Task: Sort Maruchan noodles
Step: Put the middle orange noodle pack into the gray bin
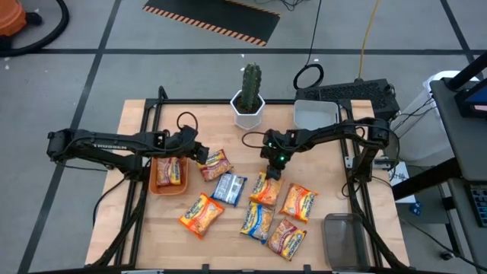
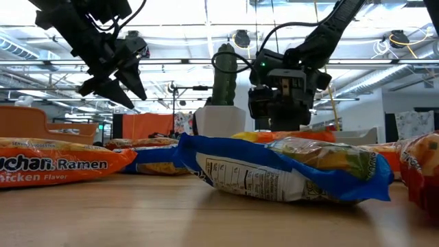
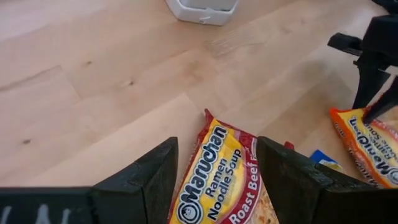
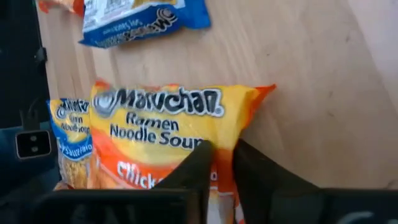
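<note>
**Right arm pinches a chicken packet while the left hangs over the beef one**

Blue-wrapped noodles [image 2: 288, 168] lie closest to the table-level camera, with a chicken packet [image 2: 48, 165] off to one side. Seen from above, the noodle packets are spread over the middle of the wooden table [image 1: 144, 236]: a red roast-beef packet [image 1: 215, 164], a blue one [image 1: 229, 189], several orange-yellow ones in front, and one more already lying in the orange bin [image 1: 157, 183] on the left.

The right gripper [image 1: 272, 172] is down on the orange chicken packet [image 4: 168, 134], its fingers drawn nearly together on the wrapper's edge; it looks like a pinch just closing, though I cannot be sure the grip is firm. The left gripper [image 3: 214, 177] hangs above the roast-beef packet, jaws wide and empty, with the packet showing between them.

To do this step well, the right arm should probably seat its pinch fully on the seam before lifting, then rise straight up so the slippery wrapper does not slide out or drag the blue packet [image 4: 74, 149] just beside it. The cactus pot [image 1: 248, 106] and white bin [image 1: 316, 114] stand behind, well clear; a clear bin [image 1: 346, 240] waits at the front right.
</note>
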Robot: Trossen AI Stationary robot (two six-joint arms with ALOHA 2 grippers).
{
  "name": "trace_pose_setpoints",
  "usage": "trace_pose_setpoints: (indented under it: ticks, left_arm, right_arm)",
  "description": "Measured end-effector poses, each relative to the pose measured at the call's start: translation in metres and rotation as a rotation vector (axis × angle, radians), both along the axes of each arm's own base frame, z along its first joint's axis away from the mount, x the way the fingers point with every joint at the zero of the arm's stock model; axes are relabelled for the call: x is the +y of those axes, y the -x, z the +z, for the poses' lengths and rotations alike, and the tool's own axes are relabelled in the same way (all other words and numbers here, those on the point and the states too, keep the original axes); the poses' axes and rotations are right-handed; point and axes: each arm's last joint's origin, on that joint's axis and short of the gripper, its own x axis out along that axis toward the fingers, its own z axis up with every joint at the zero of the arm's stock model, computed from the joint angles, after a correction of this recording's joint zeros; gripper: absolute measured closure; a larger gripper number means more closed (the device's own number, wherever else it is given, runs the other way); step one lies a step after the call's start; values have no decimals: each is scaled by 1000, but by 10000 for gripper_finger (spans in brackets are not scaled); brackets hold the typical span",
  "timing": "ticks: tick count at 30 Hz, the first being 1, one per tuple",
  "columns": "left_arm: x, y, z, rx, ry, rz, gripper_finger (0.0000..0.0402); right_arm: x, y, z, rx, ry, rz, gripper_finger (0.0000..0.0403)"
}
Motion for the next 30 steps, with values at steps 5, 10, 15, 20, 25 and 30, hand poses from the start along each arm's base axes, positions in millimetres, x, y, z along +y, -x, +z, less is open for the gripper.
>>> trace_pose_setpoints:
  ticks: [5,10,15,20,25,30]
  left_arm:
    - [-1,0,0,18,-10,-69,181]
    - [-3,-1,-1,39,-9,-198,181]
    - [-6,-1,-1,42,12,-289,181]
    - [-6,-2,-1,42,-4,-308,181]
    - [-5,-3,0,26,-3,-303,181]
    - [-4,-3,1,19,-14,-262,181]
  right_arm:
    - [-1,-4,4,-2,-37,-92,394]
    - [-4,-12,9,-66,-65,-162,402]
    - [-6,-17,13,-112,-74,-217,403]
    - [-12,-23,25,-190,-117,-287,403]
    - [-15,-19,48,-275,-107,-293,403]
    - [-20,-7,74,-339,-70,-282,403]
